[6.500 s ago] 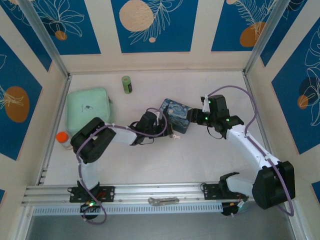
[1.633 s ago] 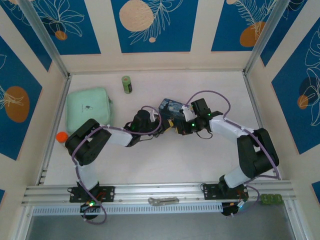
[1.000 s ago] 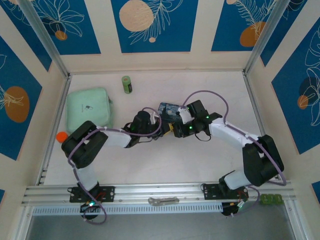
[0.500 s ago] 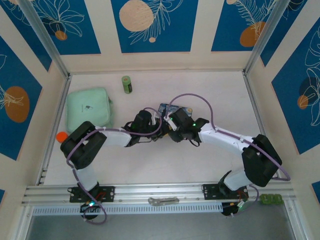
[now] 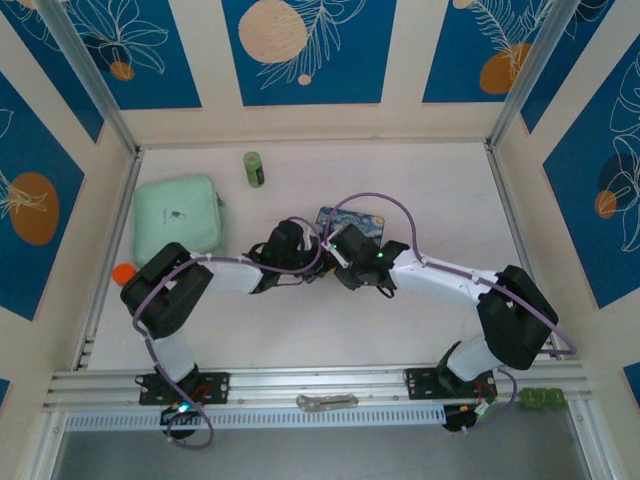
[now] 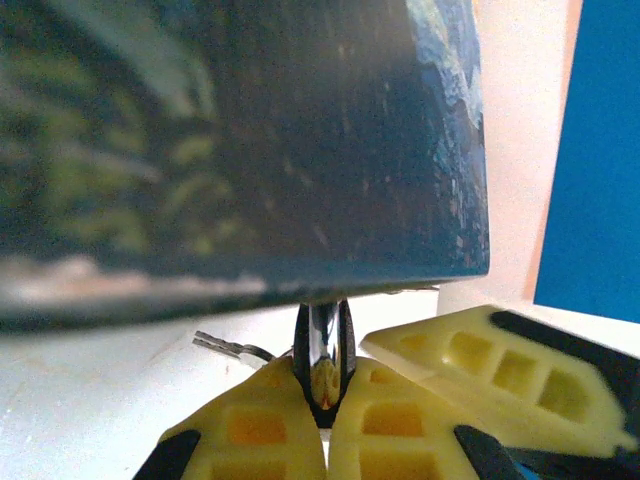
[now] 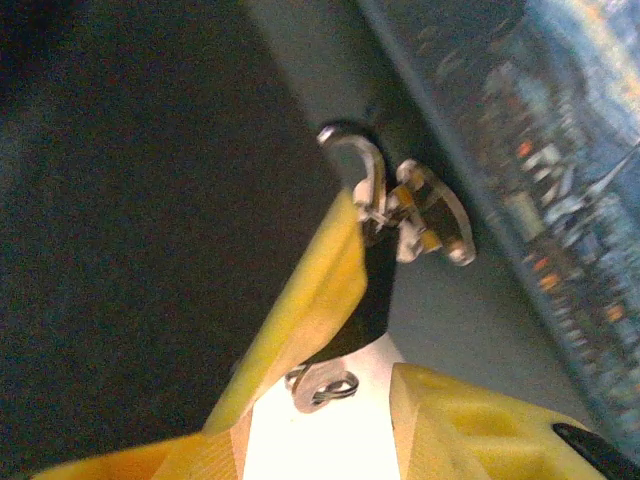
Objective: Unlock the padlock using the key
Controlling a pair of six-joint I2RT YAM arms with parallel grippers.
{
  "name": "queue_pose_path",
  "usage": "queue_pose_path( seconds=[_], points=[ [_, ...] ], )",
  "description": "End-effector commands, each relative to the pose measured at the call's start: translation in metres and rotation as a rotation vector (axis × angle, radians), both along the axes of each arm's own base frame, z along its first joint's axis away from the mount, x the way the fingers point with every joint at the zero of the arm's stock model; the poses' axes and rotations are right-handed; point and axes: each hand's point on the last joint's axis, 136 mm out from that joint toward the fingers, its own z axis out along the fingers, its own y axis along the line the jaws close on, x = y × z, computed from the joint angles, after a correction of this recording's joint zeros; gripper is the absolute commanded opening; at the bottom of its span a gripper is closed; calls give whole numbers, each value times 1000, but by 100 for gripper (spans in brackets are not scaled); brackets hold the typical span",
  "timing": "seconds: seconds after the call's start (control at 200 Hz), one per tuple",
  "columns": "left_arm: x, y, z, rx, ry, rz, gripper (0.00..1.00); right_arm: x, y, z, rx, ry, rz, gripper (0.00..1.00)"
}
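In the left wrist view my left gripper (image 6: 324, 392) is shut on the padlock (image 6: 324, 352), a small shiny body pinched between the yellow fingertips just under the blue tin (image 6: 240, 140). In the right wrist view the padlock's thin shackle (image 7: 357, 152) hooks through the tin's hasp (image 7: 432, 214). The key (image 6: 216, 344), thin and grey, lies on the table left of the padlock; its wire ring (image 7: 322, 385) rests between the spread jaws of my right gripper (image 7: 340, 420), untouched. From above, my left gripper (image 5: 310, 262) and right gripper (image 5: 343, 262) meet at the tin's (image 5: 352, 219) front.
A mint green case (image 5: 178, 217) lies at the left with an orange-capped bottle (image 5: 124, 273) beside it. A small green cylinder (image 5: 254, 167) stands at the back. A flat silvery metal piece (image 5: 325, 401) rests on the front rail. Walls enclose the table.
My right arm has swung left, bringing its gripper from the tin's right side to its front, close against the left gripper, and its jaws have narrowed. The left gripper has risen a little and shut.
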Motion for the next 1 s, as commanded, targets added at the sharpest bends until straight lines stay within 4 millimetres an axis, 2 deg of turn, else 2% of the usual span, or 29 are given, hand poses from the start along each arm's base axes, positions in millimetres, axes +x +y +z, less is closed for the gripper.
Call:
queue_pose_path(
  seconds=[0.0, 0.15, 0.46, 0.7, 0.835, 0.995],
  points=[
    [6, -14, 45, -105, -106, -41, 0, -15, -2, 5, 37, 34, -4, 41],
    [6, -14, 46, -107, -109, -40, 0, -14, -3, 8, 75, 33, -14, 41],
    [4, -12, 54, -115, -117, -41, 0, 14, 2, 1, 19, -47, -18, 39],
    [3, -12, 57, -135, -112, -36, 0, 23, 2, 0, -21, -84, -23, 35],
    [3, -12, 58, -137, -113, -36, 0, 20, 0, -5, -62, -66, -11, 37],
    [4, -11, 57, -129, -115, -31, 0, -2, -1, -7, -1, 9, -5, 42]
  ],
)
